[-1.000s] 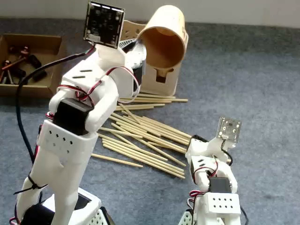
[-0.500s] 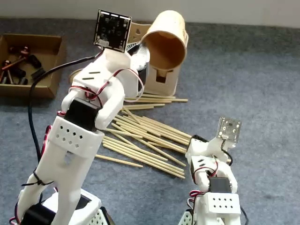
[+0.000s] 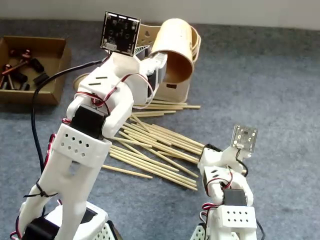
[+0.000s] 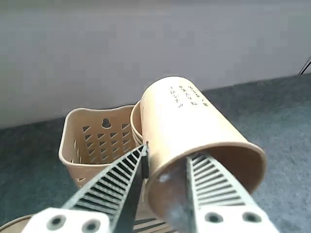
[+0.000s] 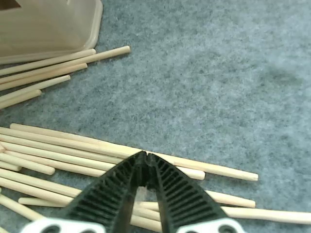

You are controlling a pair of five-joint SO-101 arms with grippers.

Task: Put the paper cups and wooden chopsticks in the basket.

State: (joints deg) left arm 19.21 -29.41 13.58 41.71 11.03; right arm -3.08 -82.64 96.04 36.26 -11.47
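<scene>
Left tool (image 4: 166,154) is opening on the paper cup (image 4: 194,121) at its rim, with the cup tipped sideways above the basket (image 4: 92,141), upper middle of the high view. The risk: released at this tilt, it may catch the basket wall and tumble onto the wooden chopsticks (image 3: 155,145), and that thin rim could crumple. Right tool (image 5: 144,162) is closed on nothing, low over the sticks. Grey felt-like tabletop (image 3: 265,85), pale wall (image 4: 146,34) behind, cardboard box (image 3: 30,55) upper left.
</scene>
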